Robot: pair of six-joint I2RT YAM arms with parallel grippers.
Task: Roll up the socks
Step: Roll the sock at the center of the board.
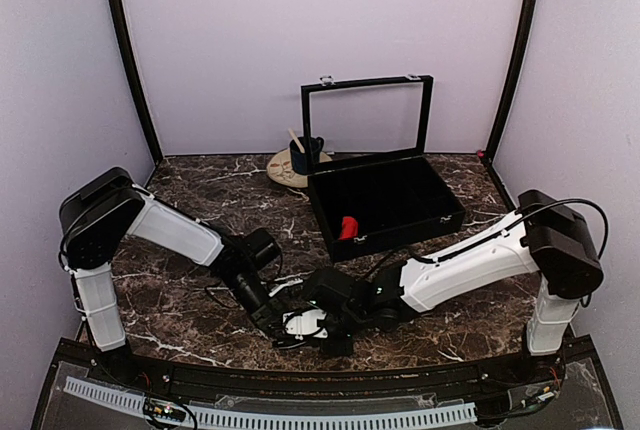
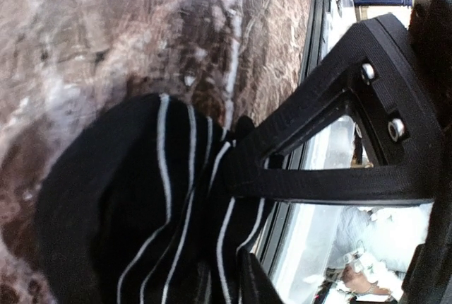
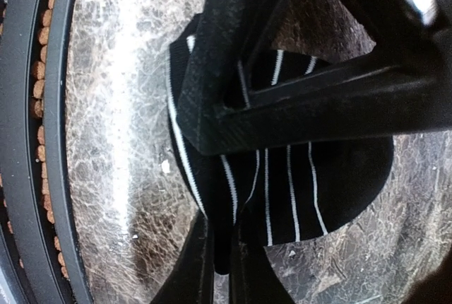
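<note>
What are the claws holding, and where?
The right claw pinches the striped sock at its edge. The left claw sits on it; grip unclear.

Blk sock [image 3: 296,198] w/ thin white stripes is bunched on brown marble table [image 3: 120,141], pinched btwn black fingers [image 3: 282,106] of right hand [image 3: 219,198]. Dark rim strip [image 3: 42,177] w/ brownish dots is seen at left edge.

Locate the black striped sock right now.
Wrist views show the black striped sock bunched on the marble table, front centre, between the left end effector and the right end effector, nearer than the black box.
</note>
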